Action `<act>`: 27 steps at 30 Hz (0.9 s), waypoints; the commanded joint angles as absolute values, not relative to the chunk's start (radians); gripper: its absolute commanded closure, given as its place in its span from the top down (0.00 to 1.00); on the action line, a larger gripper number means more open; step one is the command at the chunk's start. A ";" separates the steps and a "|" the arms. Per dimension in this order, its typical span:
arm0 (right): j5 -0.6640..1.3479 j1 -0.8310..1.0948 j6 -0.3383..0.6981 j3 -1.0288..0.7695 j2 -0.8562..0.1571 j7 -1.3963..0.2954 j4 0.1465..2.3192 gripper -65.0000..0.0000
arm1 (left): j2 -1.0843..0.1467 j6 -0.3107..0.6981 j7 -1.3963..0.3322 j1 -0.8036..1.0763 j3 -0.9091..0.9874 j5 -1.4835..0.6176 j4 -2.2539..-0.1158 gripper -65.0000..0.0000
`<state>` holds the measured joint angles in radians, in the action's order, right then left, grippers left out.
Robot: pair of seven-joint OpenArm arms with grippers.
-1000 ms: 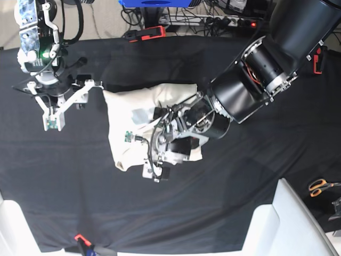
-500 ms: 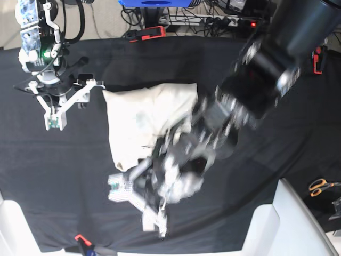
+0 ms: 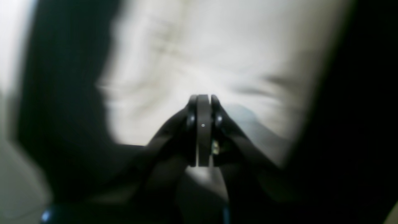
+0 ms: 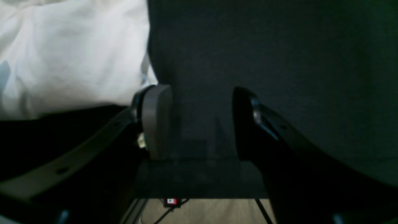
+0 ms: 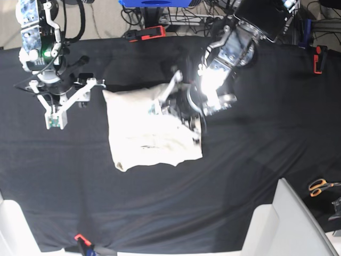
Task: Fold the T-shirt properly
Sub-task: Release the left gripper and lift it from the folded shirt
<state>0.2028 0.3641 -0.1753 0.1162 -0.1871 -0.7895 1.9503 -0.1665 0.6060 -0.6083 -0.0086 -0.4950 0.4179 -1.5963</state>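
Two arms over large black cloth (image 5: 256,176). Cream short-sleeved cotton T-shirt (image 5: 149,133), folded into a rough rectangle, lies centre-left on it. Left gripper (image 3: 203,102), motion-blurred, above the shirt's upper right part; jaws pressed together, nothing visibly pinched. Right gripper (image 4: 199,121) just beside the shirt's edge; jaws parted, empty.

Soft cream cloth on matt black fabric

The T-shirt (image 5: 152,133) is plain, slightly creased cotton-like cloth. The black cloth (image 5: 256,160) covering the counter looks matt and finely textured. The right tool (image 4: 199,124) has smooth, dull dark plastic fingers (image 4: 157,121); the left tool (image 3: 203,102) looks similar, though blurred.
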 commanded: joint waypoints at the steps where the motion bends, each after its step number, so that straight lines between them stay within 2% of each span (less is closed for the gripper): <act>1: 0.194 0.361 -0.177 0.113 -0.194 -0.771 1.968 0.46 | -0.160 0.591 -0.585 -0.024 -0.492 0.418 -1.598 0.00; 6: 0.194 0.375 -0.177 0.108 -0.194 -0.769 1.968 0.46 | -0.166 0.590 -0.584 0.025 -0.483 0.420 -1.573 0.00; 15: 0.194 0.389 -0.177 0.107 -0.194 -0.769 1.971 0.46 | -0.259 0.588 -0.587 0.182 -0.481 0.426 -1.623 0.00; 21: 0.196 0.386 -0.177 0.114 -0.193 -0.769 1.972 0.46 | -0.294 0.455 -0.582 0.186 -0.479 0.424 -1.649 0.00; 27: 0.196 0.367 -0.176 0.180 -0.202 -0.768 1.975 0.46 | -0.286 0.446 -0.587 0.188 -0.450 0.426 -1.739 0.00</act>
